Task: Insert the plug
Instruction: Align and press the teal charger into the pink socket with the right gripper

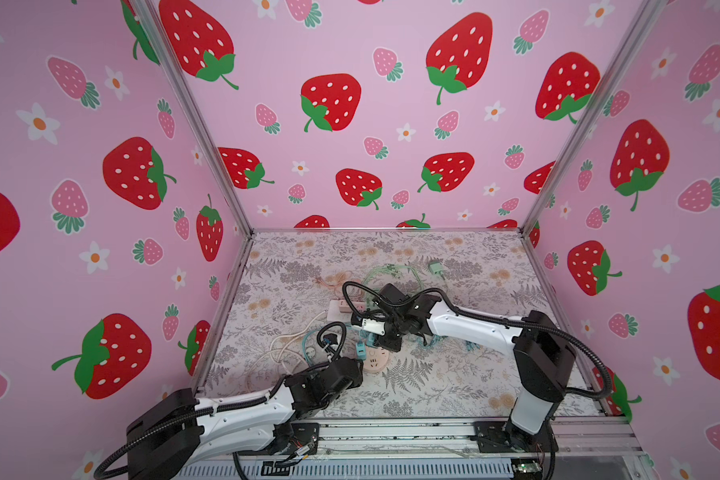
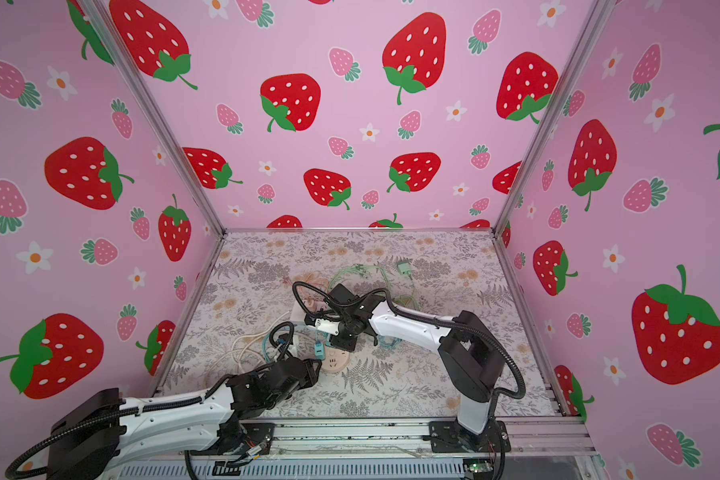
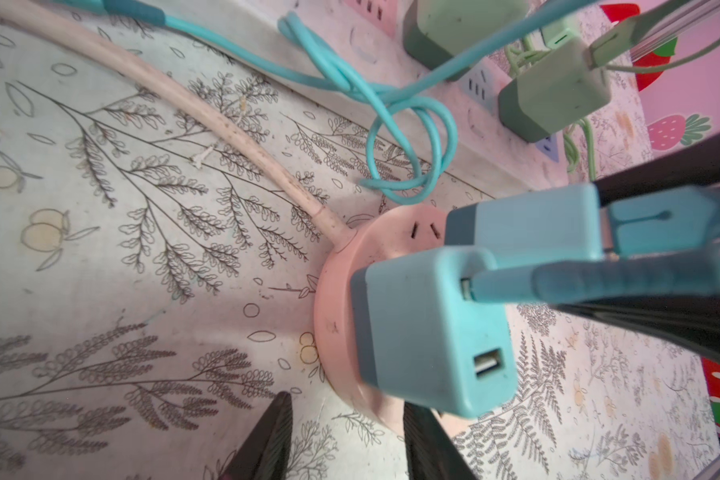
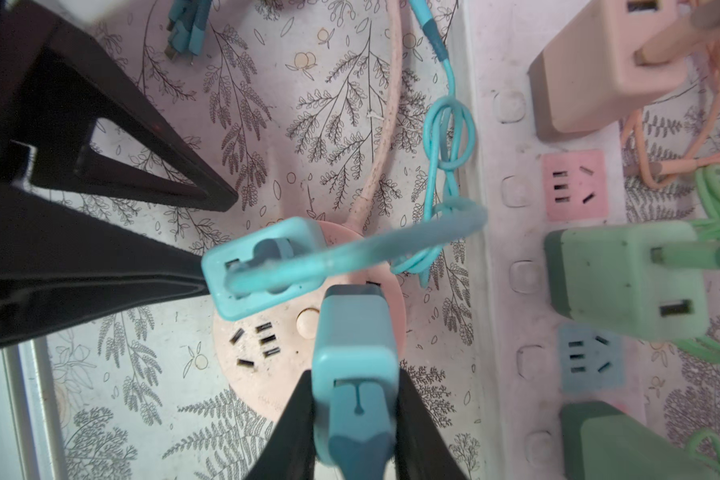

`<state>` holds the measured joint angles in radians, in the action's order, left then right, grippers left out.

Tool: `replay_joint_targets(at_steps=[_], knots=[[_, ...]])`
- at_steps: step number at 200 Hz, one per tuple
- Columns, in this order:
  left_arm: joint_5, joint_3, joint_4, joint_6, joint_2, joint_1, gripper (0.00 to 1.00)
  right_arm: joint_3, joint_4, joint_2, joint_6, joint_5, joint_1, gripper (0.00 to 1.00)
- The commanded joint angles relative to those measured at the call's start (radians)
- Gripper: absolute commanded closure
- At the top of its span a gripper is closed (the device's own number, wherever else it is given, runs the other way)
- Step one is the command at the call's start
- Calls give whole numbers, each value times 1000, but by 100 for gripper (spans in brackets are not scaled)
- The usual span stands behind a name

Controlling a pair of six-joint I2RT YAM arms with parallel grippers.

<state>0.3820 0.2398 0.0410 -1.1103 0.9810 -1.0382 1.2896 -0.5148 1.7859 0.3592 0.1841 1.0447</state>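
Two arms meet over the round socket [image 1: 377, 360] in both top views, near the middle of the floral table [image 1: 454, 374]. The right gripper [image 1: 373, 343] points down at it and the left gripper [image 1: 360, 365] lies low at its near edge. A white power strip [image 1: 337, 309] lies just behind.

From the left wrist view, the left gripper [image 3: 346, 401] has its fingers parted and nothing clamped; the rim of the round socket [image 3: 337, 299] lies between them. A second teal charger [image 3: 429, 332] sits in the socket's top face. The teal plug [image 3: 528, 224] stands beside it, its lower end against the same face. Whether its prongs are in I cannot tell. A cream cable [image 3: 225, 124] runs out of the socket's side.

From the right wrist view, the right gripper [image 4: 354, 374] is clamped on the plug [image 4: 356, 332], one finger on each side, over the round socket [image 4: 275, 374]. One black finger [image 4: 100, 270] of the left gripper touches the second teal charger [image 4: 300, 232]. The power strip [image 4: 499, 249] holds a pink charger [image 4: 612, 70] and a green charger [image 4: 628, 278].
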Motion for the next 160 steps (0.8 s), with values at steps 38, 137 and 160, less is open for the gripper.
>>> replay_joint_targets(at_steps=[38, 137, 160], knots=[[71, -20, -41, 6, -51, 6, 53, 32, -209, 94, 182, -34, 12, 90], [15, -50, 23, 54, -76, 12, 53, 110, -294, 165, 283, -65, 14, 90], [-27, -60, 20, 95, -133, 13, 52, 127, -306, 179, 289, -66, 14, 90]])
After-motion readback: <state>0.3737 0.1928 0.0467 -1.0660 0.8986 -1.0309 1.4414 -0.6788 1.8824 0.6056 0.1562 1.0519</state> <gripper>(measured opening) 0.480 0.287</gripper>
